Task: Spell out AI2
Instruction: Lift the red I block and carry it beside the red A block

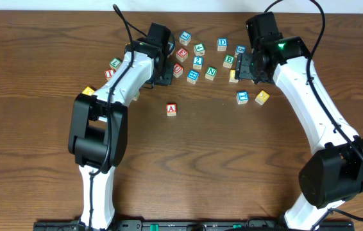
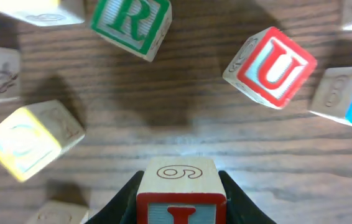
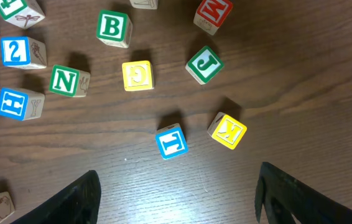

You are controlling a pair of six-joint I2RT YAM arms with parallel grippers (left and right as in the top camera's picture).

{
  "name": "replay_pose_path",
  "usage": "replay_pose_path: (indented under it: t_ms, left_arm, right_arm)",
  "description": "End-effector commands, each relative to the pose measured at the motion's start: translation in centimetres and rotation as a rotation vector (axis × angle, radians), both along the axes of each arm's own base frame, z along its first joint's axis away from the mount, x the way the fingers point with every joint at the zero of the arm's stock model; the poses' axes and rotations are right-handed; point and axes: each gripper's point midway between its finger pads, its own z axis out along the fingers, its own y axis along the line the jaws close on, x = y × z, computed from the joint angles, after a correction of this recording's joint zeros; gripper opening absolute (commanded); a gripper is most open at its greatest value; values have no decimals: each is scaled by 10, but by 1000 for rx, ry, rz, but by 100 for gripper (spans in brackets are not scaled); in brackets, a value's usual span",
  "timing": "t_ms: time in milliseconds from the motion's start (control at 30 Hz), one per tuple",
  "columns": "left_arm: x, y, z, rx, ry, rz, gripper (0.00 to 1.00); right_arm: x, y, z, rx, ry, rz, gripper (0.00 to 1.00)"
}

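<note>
The red letter A block (image 1: 171, 109) lies alone on the wood table in front of the pile. My left gripper (image 1: 166, 72) is shut on a red I block (image 2: 181, 196) with a 6 on its top face, held between the black fingers in the left wrist view. The blue 2 block (image 1: 197, 62) sits in the pile and also shows in the right wrist view (image 3: 15, 51). My right gripper (image 1: 243, 72) is open and empty (image 3: 176, 193), above bare wood near a blue I block (image 3: 171, 141).
Around the left gripper lie a green R block (image 2: 132, 22), a red U block (image 2: 272, 65) and a yellow block (image 2: 30, 140). Near the right gripper lie a yellow K (image 3: 229, 130), green J (image 3: 204, 64), yellow G (image 3: 137, 74), green N (image 3: 67, 81) and green B (image 3: 112, 28).
</note>
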Motion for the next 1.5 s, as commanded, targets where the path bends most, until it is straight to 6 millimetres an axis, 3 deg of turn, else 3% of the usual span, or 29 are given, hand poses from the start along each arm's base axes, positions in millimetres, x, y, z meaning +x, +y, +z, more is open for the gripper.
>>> replay_pose_path:
  t_ms: [0, 167, 500, 1067, 1467]
  left_arm:
    - [1, -8, 62, -55, -103, 50, 29]
    - [-22, -22, 91, -91, -97, 93, 29]
    - [-76, -73, 49, -46, 39, 25, 27]
    - [-84, -75, -32, 7, 101, 163, 27]
    - [-94, -71, -50, 39, 154, 173, 27]
  right_arm:
    - [-1, -6, 4, -16, -10, -3, 76]
    - [0, -14, 4, -17, -8, -22, 74]
    - [1, -52, 1, 5, 17, -109, 74]
    - [-6, -59, -2, 18, 53, -125, 75]
    - [-6, -59, -2, 18, 53, -124, 76]
